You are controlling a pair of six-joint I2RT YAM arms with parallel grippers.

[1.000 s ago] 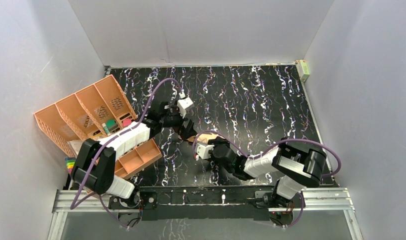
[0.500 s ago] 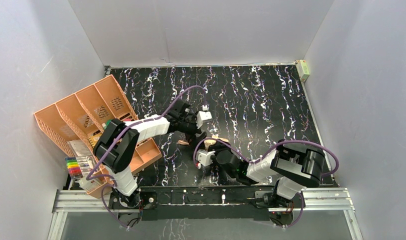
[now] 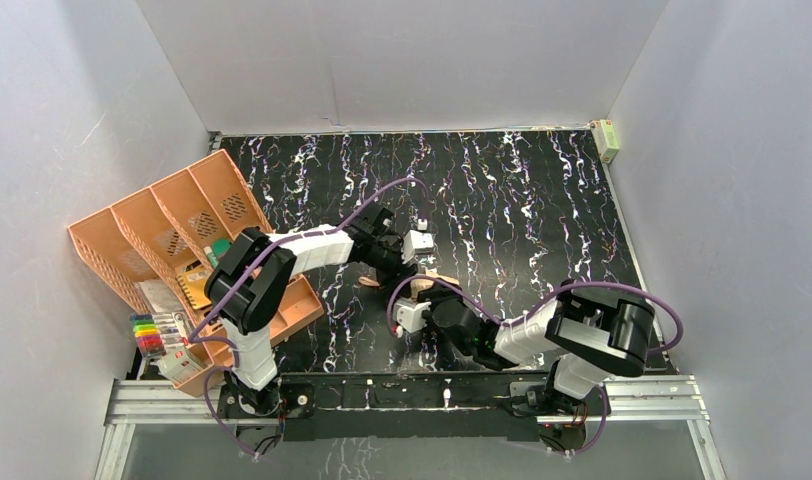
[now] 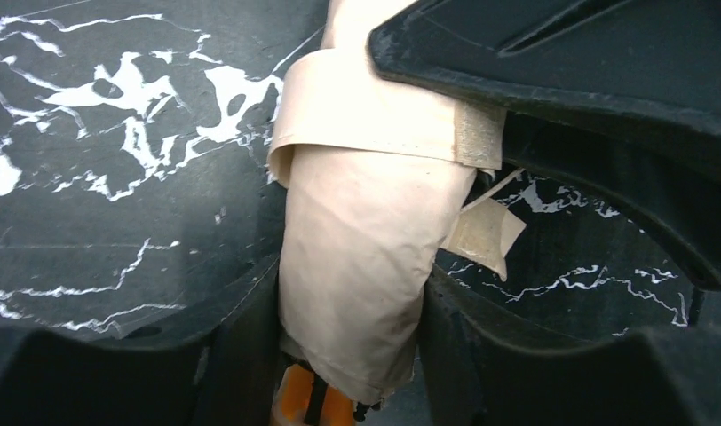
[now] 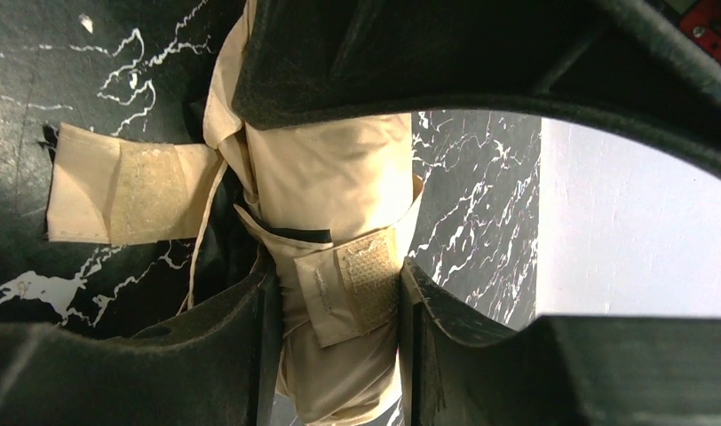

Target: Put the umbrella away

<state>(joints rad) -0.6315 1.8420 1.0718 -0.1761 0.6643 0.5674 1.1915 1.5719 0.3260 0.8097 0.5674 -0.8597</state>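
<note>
— So, what has just changed on the table (image 3: 542,200)?

— Your left arm still reaches past the orange organizer (image 3: 197,205) at the left wall and has now come down lower over the middle of the black marbled surface. The left gripper (image 3: 419,268) stood wide a moment ago. Its fingers have since drawn in, and in the wrist view they press both sides of the folded umbrella (image 4: 357,257).

— And the right side?

— The right gripper (image 3: 423,295) has kept its clamp on the same tan bundle, just beside the left one. So you likely have a two-handed hold, ready for carrying or for tidying the wrap. I cannot tell whether the umbrella is lifted or resting.

— How much room is there?

— White walls close in the far, left and right sides. The far and right stretches of table are bare. A bare strip separates the umbrella from the organizer. The two wrists sit very close together, so a collision is the likelier risk.

— Anything small to watch?

— The strap (image 5: 130,195) hangs out unfastened, fuzzy patch showing; the canopy could loosen.
</note>
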